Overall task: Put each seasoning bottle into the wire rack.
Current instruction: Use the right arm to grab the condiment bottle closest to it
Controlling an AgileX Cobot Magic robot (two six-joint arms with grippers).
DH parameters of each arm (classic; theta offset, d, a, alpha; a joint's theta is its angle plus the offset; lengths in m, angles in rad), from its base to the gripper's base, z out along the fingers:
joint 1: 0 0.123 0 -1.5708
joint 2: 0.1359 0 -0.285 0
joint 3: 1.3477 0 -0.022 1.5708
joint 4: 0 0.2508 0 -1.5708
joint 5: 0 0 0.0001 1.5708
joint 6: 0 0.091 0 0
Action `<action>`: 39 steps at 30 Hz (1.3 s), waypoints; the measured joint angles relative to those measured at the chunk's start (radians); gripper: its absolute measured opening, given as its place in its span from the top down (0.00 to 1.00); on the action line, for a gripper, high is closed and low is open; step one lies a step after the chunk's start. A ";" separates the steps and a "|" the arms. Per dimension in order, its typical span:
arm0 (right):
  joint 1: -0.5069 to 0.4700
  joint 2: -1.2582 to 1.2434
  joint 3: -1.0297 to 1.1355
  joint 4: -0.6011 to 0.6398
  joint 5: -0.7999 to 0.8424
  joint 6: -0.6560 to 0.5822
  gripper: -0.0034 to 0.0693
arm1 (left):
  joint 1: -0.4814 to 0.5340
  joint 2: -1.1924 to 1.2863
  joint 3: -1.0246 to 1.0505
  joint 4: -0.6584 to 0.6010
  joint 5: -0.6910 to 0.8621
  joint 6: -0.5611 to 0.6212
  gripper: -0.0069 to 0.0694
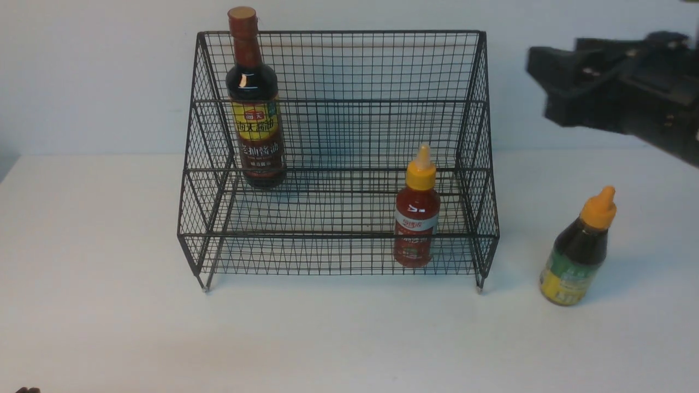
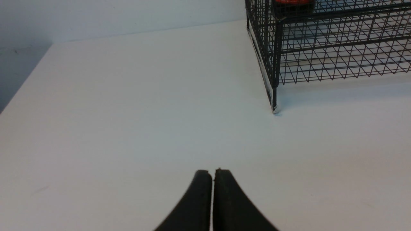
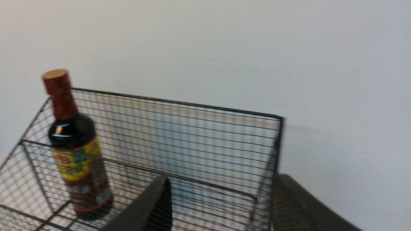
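The black wire rack stands mid-table. The tall soy-sauce bottle stands upright on its upper tier at the left; it also shows in the right wrist view. The red squeeze bottle stands on the lower tier at the right. The dark squeeze bottle with the green-yellow label stands on the table, right of the rack. My right arm is raised at the upper right, blurred; its gripper is open and empty to the right of the rack. My left gripper is shut and empty, low over the table.
The white table ends at a pale wall behind the rack. In the left wrist view the rack's front left foot stands ahead of the gripper, to one side. A dark tip of the left arm shows at the bottom left corner.
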 joint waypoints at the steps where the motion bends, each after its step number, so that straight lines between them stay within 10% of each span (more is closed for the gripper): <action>1: -0.027 -0.020 0.036 0.003 -0.018 0.000 0.42 | 0.000 0.000 0.000 0.000 0.000 0.000 0.92; 16: -0.196 0.162 0.455 0.093 -0.699 0.002 0.34 | 0.000 0.000 0.000 0.001 0.001 0.000 0.92; 30: -0.196 0.465 0.375 0.075 -0.817 -0.001 0.34 | 0.000 0.000 0.000 0.001 0.001 0.000 0.92; 39: -0.196 0.449 0.358 -0.038 -0.766 0.002 0.56 | 0.000 0.000 0.000 0.001 0.001 0.000 0.92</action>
